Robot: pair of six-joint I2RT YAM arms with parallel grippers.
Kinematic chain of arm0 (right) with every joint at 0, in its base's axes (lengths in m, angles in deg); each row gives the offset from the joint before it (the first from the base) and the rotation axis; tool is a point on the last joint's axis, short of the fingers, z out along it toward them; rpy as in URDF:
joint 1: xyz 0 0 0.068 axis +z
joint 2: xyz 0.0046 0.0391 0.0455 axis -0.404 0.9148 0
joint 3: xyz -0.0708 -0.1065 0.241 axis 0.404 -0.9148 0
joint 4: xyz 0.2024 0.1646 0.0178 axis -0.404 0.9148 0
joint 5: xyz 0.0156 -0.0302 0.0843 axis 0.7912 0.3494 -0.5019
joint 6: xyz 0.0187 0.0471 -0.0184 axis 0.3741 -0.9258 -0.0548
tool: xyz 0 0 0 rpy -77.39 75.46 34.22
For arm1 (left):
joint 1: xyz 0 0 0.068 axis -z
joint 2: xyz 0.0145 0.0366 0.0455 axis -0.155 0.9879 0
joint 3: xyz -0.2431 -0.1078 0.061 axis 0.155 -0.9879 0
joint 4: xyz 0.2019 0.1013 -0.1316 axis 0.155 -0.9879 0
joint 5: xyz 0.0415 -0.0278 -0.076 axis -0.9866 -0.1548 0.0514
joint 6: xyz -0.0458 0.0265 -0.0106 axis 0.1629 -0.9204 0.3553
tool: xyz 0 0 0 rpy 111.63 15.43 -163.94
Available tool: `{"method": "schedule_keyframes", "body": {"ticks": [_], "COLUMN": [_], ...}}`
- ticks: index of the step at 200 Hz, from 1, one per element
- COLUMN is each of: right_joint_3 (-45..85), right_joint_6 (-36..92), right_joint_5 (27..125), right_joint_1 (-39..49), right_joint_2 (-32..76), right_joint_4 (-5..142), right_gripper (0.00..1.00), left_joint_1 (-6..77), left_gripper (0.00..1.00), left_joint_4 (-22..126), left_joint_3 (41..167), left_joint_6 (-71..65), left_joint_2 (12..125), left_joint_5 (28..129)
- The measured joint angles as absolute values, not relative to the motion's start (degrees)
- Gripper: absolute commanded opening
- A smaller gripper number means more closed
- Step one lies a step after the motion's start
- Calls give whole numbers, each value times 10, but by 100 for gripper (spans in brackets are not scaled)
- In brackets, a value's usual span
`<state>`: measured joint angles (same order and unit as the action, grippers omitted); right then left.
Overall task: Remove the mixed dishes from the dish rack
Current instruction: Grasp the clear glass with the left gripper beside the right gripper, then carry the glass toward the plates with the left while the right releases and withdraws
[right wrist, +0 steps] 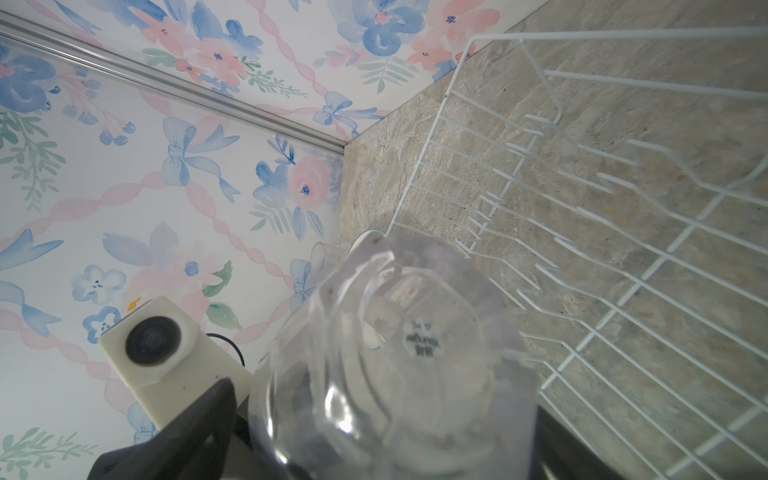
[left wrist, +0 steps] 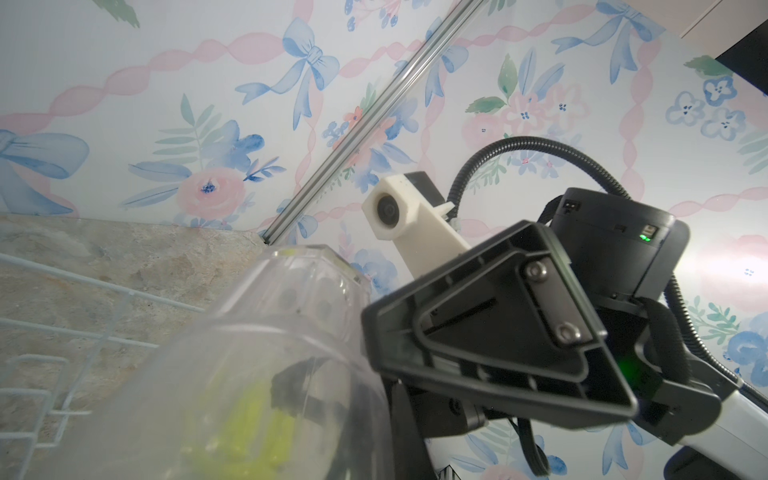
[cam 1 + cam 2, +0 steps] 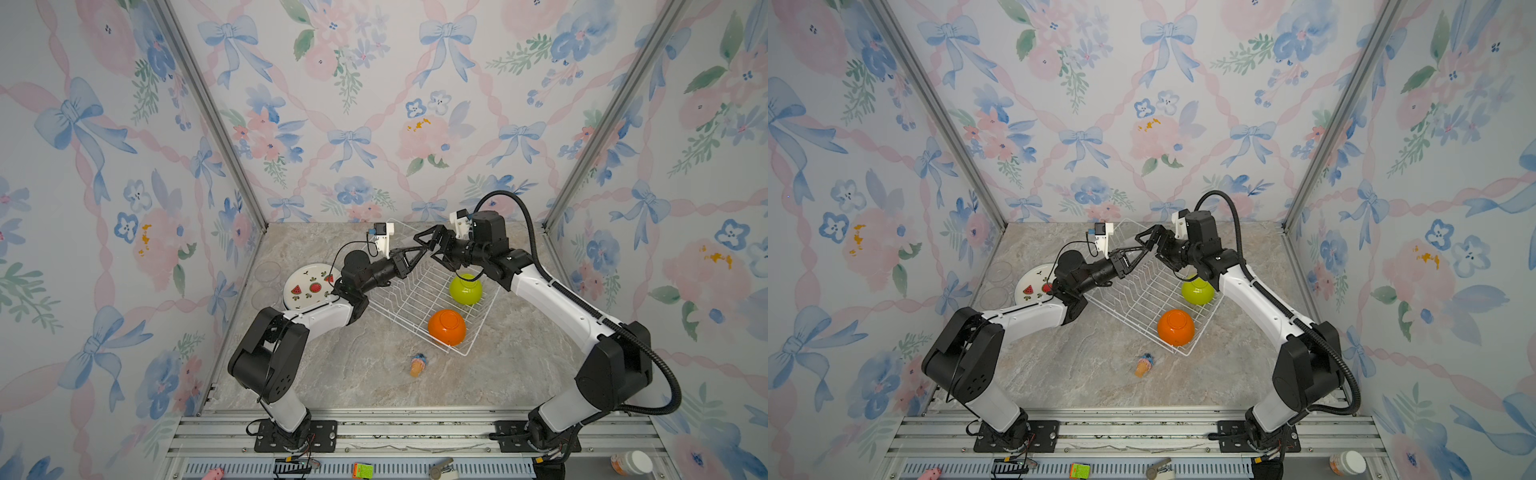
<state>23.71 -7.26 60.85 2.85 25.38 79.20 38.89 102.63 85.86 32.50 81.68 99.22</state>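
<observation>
A clear glass (image 2: 270, 353) hangs in the air over the far end of the dish rack (image 3: 409, 297), caught between the two grippers where they meet. It is nearly invisible in both top views. Each wrist view shows it close up, and the right wrist view looks onto its base with a few small dark printed characters.

The left gripper (image 3: 419, 252) has its fingers drawn together on the glass. The right gripper (image 3: 427, 247) faces it from the opposite side with its fingers spread wide. One black finger (image 2: 478, 332) stands beside the glass wall, and whether it touches the wall cannot be told.

The white wire rack sits at an angle on the marble-patterned tabletop (image 3: 353, 374). A lime-green bowl (image 3: 466, 289) lies at its right side, partly under the right arm. An orange bowl (image 3: 446, 327) sits upside down in its near corner. The rows of prongs in the middle hold nothing.

Left of the rack, a white plate printed with watermelon slices (image 3: 307, 286) lies flat on the table, partly covered by the left arm. Two more clear glasses (image 3: 268, 272) (image 3: 266, 297) stand just beside it, next to the wall. A small orange-and-blue toy (image 3: 417, 364) lies on the table in front of the rack, apart from it.
</observation>
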Motion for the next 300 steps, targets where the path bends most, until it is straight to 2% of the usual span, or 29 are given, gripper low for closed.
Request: {"method": "schedule_keyframes", "body": {"ticks": [66,126,157,208,251,300], "right_joint_3": [203,160,123,65,37,10], "right_joint_6": [4,76,104,136,148,153], "right_joint_5": [705,793,820,855,865,865], "right_joint_1": [28,28,28,22,9,2], "right_joint_2": [195,124,99,52,34,31], "right_joint_4": [838,894,914,933,935,936], "right_gripper": [97,97,97,97,97,97], "left_joint_1": [389,369,347,275,203,129], "left_gripper": [0,0,0,0,0,0], "left_joint_4": [842,592,514,378,334,288], "left_joint_3": [866,1003,1037,1076,1108,1207], "left_joint_6": [262,191,164,129,120,117], "left_joint_2": [769,765,765,765,767,854], "left_joint_5": [915,781,740,670,600,591]}}
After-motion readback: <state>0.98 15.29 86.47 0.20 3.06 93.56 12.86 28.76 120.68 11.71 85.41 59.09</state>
